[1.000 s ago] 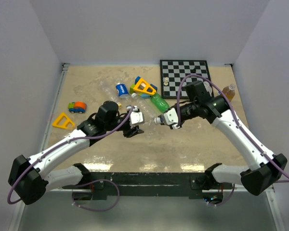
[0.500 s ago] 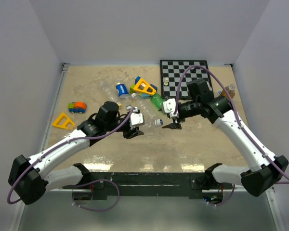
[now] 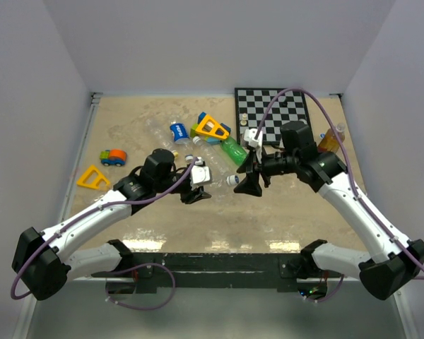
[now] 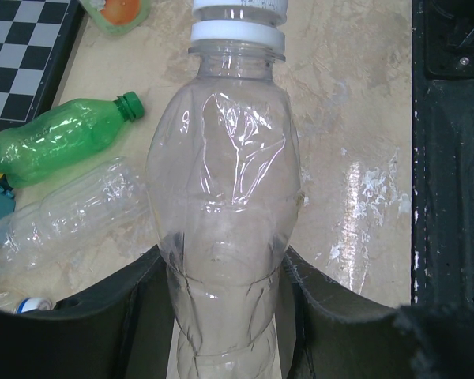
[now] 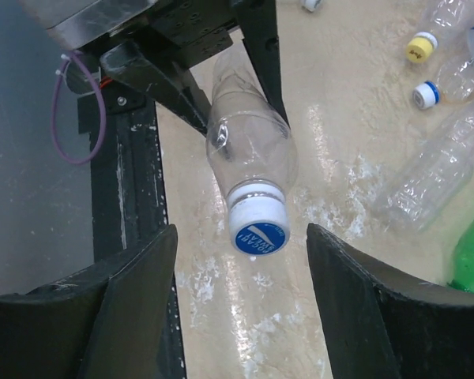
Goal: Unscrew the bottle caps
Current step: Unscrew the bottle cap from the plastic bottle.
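Note:
My left gripper [image 4: 225, 272] is shut on the lower body of a clear bottle [image 4: 225, 189], held lying level above the table. Its white cap [image 4: 238, 20] with a blue top [image 5: 258, 227] sits on the neck and points at my right gripper [image 5: 241, 230]. That gripper is open, one finger on each side of the cap and both apart from it. In the top view the cap [image 3: 231, 181] lies between the left gripper [image 3: 200, 182] and the right gripper [image 3: 246, 181].
A green bottle [image 3: 233, 150] with a green cap [image 4: 129, 103] and other clear bottles [image 4: 71, 209] lie behind. Beyond them are a yellow cap [image 5: 420, 46], a blue-white cap [image 5: 426, 95], a chessboard [image 3: 272, 113], an amber bottle [image 3: 333, 138], a toy car [image 3: 114, 157] and a yellow triangle [image 3: 92, 178].
My right gripper has let go of the cap, opened, and turned at the wrist, drawing back slightly. The left arm and its bottle have stayed put.

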Controlling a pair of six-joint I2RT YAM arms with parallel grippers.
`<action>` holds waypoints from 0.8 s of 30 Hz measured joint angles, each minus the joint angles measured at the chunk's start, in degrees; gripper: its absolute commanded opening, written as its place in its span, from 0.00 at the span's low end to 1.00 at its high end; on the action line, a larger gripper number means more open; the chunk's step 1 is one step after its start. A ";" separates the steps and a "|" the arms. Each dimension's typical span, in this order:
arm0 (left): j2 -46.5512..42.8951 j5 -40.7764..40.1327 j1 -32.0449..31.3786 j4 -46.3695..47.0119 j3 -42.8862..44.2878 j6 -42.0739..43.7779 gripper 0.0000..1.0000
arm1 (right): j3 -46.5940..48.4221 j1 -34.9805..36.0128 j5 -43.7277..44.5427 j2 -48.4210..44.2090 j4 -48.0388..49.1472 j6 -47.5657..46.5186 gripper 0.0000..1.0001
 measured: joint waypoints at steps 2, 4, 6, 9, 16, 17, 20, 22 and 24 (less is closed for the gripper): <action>0.00 -0.02 0.00 0.00 0.00 0.00 0.00 | -0.13 0.00 0.17 1.05 1.18 2.38 0.68; 0.00 -0.02 0.00 0.00 0.00 0.02 0.00 | -0.13 0.00 0.74 2.25 2.08 3.98 0.66; 0.00 -0.02 0.00 0.00 0.00 0.02 0.00 | -0.13 0.00 1.18 3.19 2.51 5.03 0.62; 0.00 -0.02 0.00 0.00 0.02 0.02 0.00 | -0.20 0.00 1.18 3.80 2.86 5.99 0.51; 0.00 0.15 0.00 -0.20 0.00 0.07 0.00 | -0.20 -0.11 -0.24 3.80 2.45 5.29 0.00; 0.00 0.20 0.00 -0.26 0.00 0.04 0.00 | -0.20 -0.24 -0.57 3.85 2.23 4.46 0.00; 0.00 0.22 -0.04 -0.46 0.00 0.11 0.00 | 0.85 -0.26 -1.62 4.66 -0.04 0.70 0.00; 0.00 0.20 -0.04 -0.48 0.00 0.11 0.00 | 2.29 -0.26 -2.16 5.77 -2.67 -4.33 0.00; 0.00 0.20 -0.13 -0.44 -0.04 0.11 0.00 | 5.22 -0.24 -2.95 7.82 -7.65 -13.46 0.00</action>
